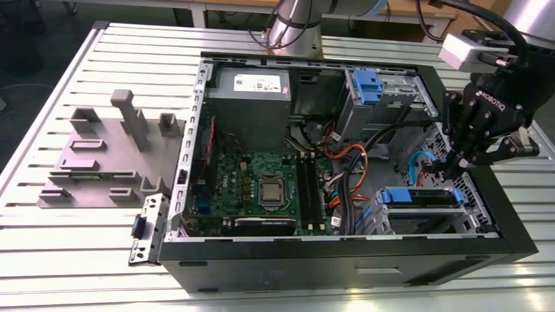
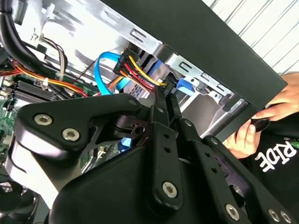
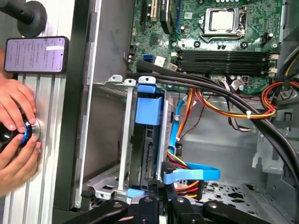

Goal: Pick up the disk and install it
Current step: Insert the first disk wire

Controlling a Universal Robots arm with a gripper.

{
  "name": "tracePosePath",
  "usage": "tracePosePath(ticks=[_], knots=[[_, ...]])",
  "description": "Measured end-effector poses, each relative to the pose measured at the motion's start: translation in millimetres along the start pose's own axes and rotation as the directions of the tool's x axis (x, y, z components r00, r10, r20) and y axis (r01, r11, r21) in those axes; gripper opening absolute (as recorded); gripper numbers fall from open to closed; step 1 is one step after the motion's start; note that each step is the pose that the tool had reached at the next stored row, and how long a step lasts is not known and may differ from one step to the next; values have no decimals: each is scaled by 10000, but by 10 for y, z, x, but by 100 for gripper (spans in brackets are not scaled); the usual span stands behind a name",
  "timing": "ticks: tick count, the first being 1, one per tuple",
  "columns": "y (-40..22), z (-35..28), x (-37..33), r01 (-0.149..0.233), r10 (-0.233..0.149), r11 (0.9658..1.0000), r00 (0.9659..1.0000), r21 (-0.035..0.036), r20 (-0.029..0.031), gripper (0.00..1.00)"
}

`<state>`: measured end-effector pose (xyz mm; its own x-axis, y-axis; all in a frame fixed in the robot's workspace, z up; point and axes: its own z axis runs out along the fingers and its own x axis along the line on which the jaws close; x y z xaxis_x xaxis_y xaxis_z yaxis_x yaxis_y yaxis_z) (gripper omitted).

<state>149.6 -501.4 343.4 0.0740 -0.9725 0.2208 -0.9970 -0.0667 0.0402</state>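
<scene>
I count one disk (image 3: 148,140), seated in the drive cage (image 3: 122,154) at the exterior view's right of the open computer case (image 1: 347,257). My gripper (image 1: 457,170) hangs just above it, fingers (image 2: 161,109) closed on a cable. The first wrist view adds two hands (image 3: 16,135) and one phone (image 3: 36,54).

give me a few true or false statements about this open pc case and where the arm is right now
1. The black gripper hangs inside the open black computer case, near the grey metal drive bay with blue latches. True.
2. The square silver processor on the green motherboard is covered by a fan. False: it lies bare.
3. A person's hand rests on the slatted metal table outside the case. True.
4. The case lid is closed. False: the interior is exposed.
</scene>
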Motion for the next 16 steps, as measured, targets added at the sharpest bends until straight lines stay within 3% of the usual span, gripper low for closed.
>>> tracePosePath(ticks=[5, 7, 11, 16], knots=[[51, 17, 45, -8, 4, 9999, 9993, 104, 378, 17], [65, 24, 64, -18, 11, 9999, 9990, 151, 450, 17], [79, 47, 141, -28, 17, 9998, 9985, 208, 540, 17], [146, 71, 189, -52, 28, 9995, 9973, 325, 741, 17]])
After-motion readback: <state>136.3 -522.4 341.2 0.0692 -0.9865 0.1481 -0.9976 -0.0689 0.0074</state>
